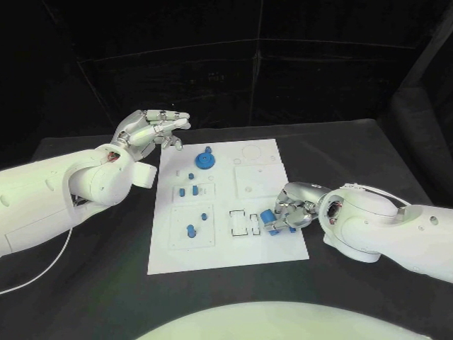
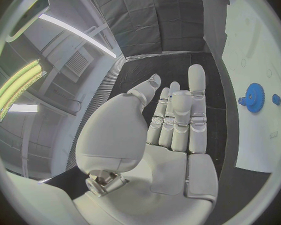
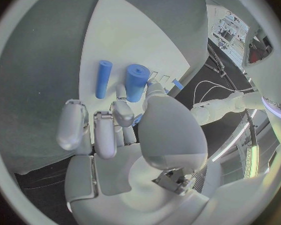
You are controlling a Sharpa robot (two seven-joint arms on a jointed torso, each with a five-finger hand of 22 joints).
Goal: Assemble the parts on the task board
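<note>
Step in hand, as I judge it: picking up or seating a part at the right edge of the task board. The board lies flat in the middle of the black worktop.

Right hand is low over the board's right edge, fingers curled down around blue pieces there. In the right wrist view a thick blue cylinder lies on its side right at the fingertips, apparently touching them; a thinner blue rod lies just beside it on the white plate, apart from the hand. Whether the cylinder is actually pinched or only touched, I cannot tell.

Left hand is raised off the board's far left corner, fingers loosely spread, holding nothing. Blue gear sits on the board near it, untouched; also seen in the left wrist view.

Small blue pegs stand in the left column of recesses.

Next move likely calls for a firm hold on the cylinder, kept on its side, then alignment over an open recess just beside the hand.
</note>
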